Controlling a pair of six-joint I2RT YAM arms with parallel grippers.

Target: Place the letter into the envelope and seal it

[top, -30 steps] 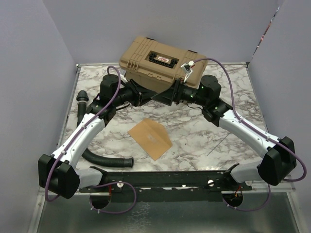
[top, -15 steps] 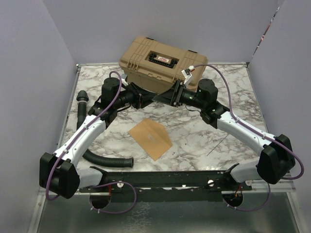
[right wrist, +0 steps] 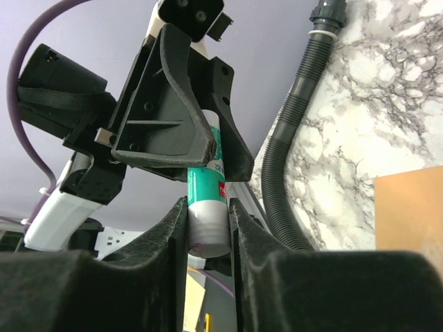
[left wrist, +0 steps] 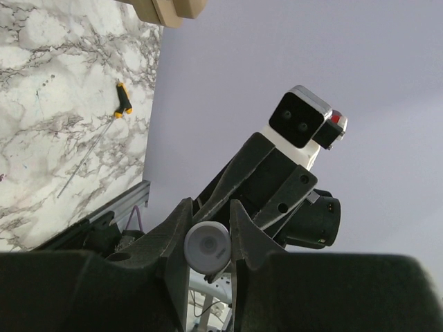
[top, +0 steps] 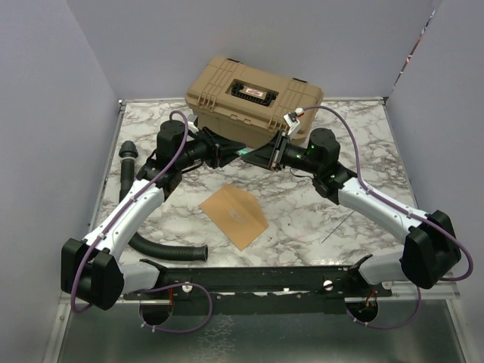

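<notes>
Jaws pinch glue stick (right wrist: 208, 207) — envelope (top: 234, 215) lies diagonal.

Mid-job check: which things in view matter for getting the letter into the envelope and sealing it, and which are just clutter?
For the job:
- envelope, flat on the table
- glue stick, gripped by both the left pincer and the right pincer
- no separate letter can be seen

Lying about:
- tan case
- black corrugated hose
- yellow-handled tool
</notes>
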